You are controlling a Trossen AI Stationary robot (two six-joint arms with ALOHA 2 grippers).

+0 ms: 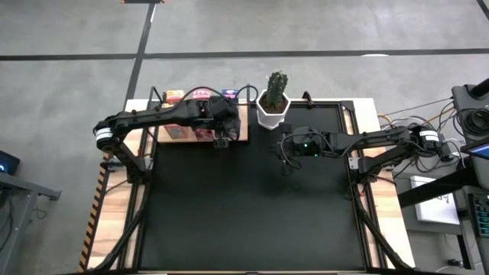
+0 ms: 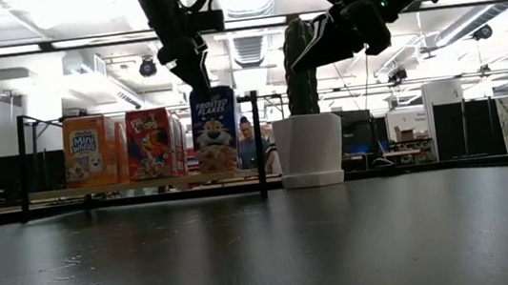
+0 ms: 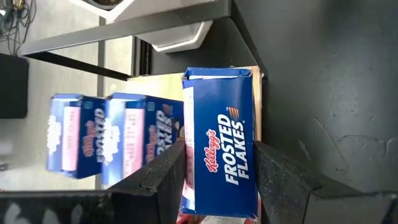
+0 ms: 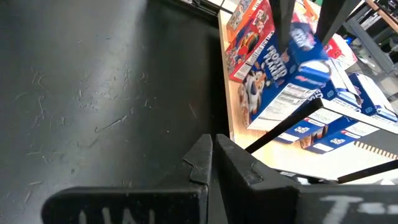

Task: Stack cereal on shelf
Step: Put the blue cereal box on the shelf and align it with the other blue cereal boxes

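The shelf (image 1: 243, 126), a light-wood board with thin black posts, stands at the table's far left. On it stand an orange cereal box (image 2: 85, 150) and a pink-red one (image 2: 150, 143). Two more blue boxes (image 3: 74, 140) show behind the one in my left gripper. My left gripper (image 1: 222, 137) reaches over the shelf's right end, shut on a blue cereal box (image 2: 215, 133). My right gripper (image 1: 286, 160) hangs shut above the mat, right of the shelf, holding nothing. My left gripper pinches the blue cereal box near its upper end (image 3: 214, 186) between its two fingers (image 3: 165, 180). The lettered side shows between them. The fingers slant down from above. The box stands upright with its lower end (image 2: 219, 169) at the shelf board; I cannot tell whether it rests there.
A white pot with a cactus (image 1: 273, 107) stands just right of the shelf at the far edge. A black mat (image 1: 252, 214) covers the table. A person sits in the room behind the shelf (image 2: 252, 143).
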